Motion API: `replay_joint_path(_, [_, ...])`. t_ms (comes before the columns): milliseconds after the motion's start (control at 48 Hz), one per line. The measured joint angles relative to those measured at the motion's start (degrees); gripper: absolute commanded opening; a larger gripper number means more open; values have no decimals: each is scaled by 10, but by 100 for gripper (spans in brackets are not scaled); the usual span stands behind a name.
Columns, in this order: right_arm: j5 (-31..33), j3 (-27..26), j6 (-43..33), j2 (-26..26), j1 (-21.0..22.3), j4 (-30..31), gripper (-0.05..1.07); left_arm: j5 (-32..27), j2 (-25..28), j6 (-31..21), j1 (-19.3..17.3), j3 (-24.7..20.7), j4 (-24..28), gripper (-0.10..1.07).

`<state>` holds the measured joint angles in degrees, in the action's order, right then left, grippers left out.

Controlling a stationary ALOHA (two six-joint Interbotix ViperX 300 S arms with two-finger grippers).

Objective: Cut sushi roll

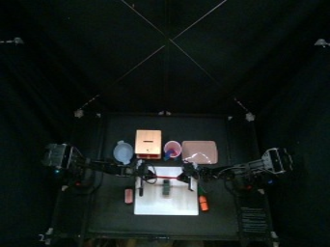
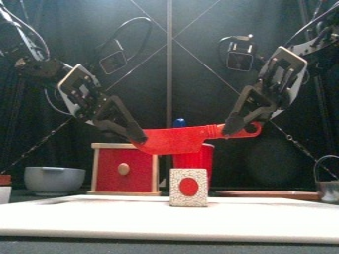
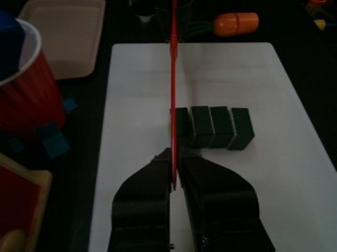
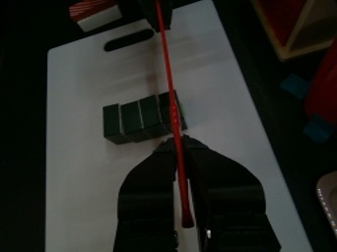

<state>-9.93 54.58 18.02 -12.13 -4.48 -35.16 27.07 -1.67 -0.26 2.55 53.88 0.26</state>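
Sushi roll (image 3: 216, 126) is seen on the white board (image 3: 283, 177), already in segments. A red knife (image 2: 185, 136) is clamped by left gripper (image 3: 175, 182) and right gripper (image 4: 182, 162). A red cup (image 3: 27, 84) stands beside the board on the surface (image 1: 110, 207).

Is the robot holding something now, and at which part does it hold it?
Yes. Both claws hold one red knife level above the sushi roll: the left claw grips one end, the right claw the other.

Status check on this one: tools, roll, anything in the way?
Both tools, left and right, shut on red knife, held level between them. Roll on white board, blade over it. Nothing in the way.
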Motion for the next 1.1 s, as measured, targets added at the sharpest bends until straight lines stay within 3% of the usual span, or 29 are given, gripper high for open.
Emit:
replay_joint_path(271, [18,2,1,4,4,-1,12,5,11,-1,24,-4,-26,46])
replay_joint_path(646, [26,0,1,32,13,1,12,9,54,-1,27,-15,-35,45])
replay_joint_path(1104, [32,-1,1,37,12,0,12,10,59,-1,44,-17,-47,45])
